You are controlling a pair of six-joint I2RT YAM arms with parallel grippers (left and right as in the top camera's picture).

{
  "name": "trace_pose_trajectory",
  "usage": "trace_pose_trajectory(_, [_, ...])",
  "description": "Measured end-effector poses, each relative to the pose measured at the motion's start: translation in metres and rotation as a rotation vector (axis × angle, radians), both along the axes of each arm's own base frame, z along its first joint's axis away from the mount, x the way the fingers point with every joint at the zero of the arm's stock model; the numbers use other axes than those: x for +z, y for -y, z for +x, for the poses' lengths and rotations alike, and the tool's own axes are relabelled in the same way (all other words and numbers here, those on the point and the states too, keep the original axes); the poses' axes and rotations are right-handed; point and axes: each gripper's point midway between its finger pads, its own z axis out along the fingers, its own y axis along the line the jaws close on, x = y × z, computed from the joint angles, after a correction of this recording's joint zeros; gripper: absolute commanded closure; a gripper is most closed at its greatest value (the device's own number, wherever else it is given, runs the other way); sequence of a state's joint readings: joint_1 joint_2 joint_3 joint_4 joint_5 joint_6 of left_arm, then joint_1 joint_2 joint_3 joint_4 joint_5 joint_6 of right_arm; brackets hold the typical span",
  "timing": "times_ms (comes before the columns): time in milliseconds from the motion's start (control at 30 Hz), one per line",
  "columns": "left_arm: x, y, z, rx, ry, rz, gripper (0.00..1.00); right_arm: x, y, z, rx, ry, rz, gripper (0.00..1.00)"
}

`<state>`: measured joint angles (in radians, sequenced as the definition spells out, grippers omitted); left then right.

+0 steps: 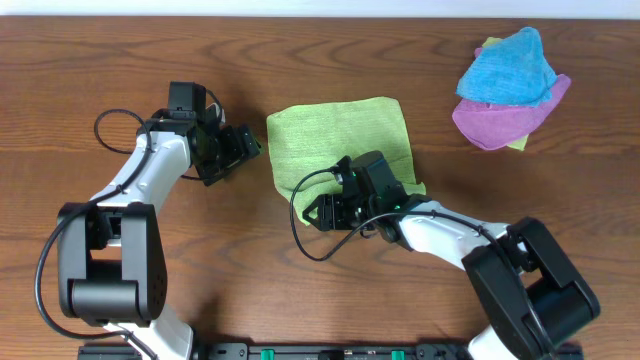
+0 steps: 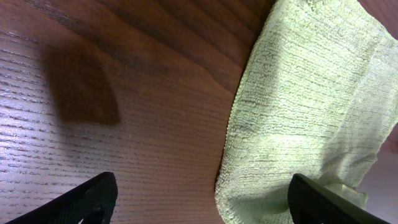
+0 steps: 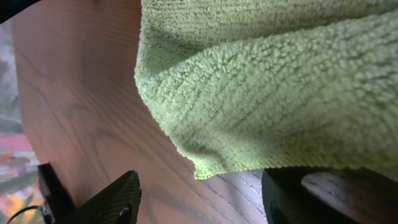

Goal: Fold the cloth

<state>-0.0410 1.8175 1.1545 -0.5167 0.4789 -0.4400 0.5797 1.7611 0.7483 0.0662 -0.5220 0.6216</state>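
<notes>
The cloth (image 1: 340, 140), a lime-green towel, lies in the middle of the table with its front edge lifted. My left gripper (image 1: 243, 150) hangs open just off the cloth's left edge. In the left wrist view the cloth (image 2: 311, 106) has its edge running between the wide-apart fingers of the left gripper (image 2: 202, 205), one finger over wood and the other over fabric. My right gripper (image 1: 325, 208) is at the cloth's front edge. In the right wrist view the cloth (image 3: 267, 93) has a corner hanging over the right gripper (image 3: 199, 199), whose jaws stand apart and pinch nothing.
A pile of cloths (image 1: 510, 85), bright blue on purple with a bit of yellow-green showing, sits at the back right. Black cables loop beside each arm. Bare wood surrounds the green cloth.
</notes>
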Motion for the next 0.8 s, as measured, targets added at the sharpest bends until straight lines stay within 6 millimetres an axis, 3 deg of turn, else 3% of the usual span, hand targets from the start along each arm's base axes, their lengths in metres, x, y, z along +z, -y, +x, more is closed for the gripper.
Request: trace_pose_trajectory(800, [0.0,0.0,0.0,0.0,0.0,0.0,0.11,-0.003,-0.001,0.018,-0.072,0.092,-0.052,0.45])
